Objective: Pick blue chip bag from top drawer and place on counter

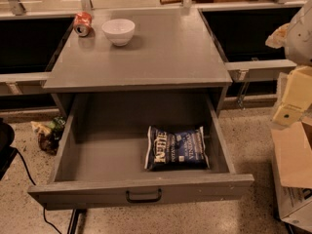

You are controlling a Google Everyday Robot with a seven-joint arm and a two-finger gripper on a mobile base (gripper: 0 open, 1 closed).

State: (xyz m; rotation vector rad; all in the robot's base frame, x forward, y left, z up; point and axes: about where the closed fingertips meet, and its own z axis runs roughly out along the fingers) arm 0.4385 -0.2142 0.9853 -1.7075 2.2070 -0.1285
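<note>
The top drawer [97,155] is pulled fully open below the counter [146,57]; its front panel carries a dark pull handle [144,196]. The blue chip bag [176,148] lies flat on the drawer floor at the right, white lettering up. My gripper [291,101], a pale yellowish part at the end of the arm, hangs at the right edge of the view. It is outside the drawer, to the right of the bag and well apart from it. It holds nothing that I can see.
A white bowl [118,30] and a crushed red-orange can [83,23] stand at the counter's back left. A cardboard box [295,174] sits on the floor at the right. Litter [48,133] and a black cable [29,179] lie at the left.
</note>
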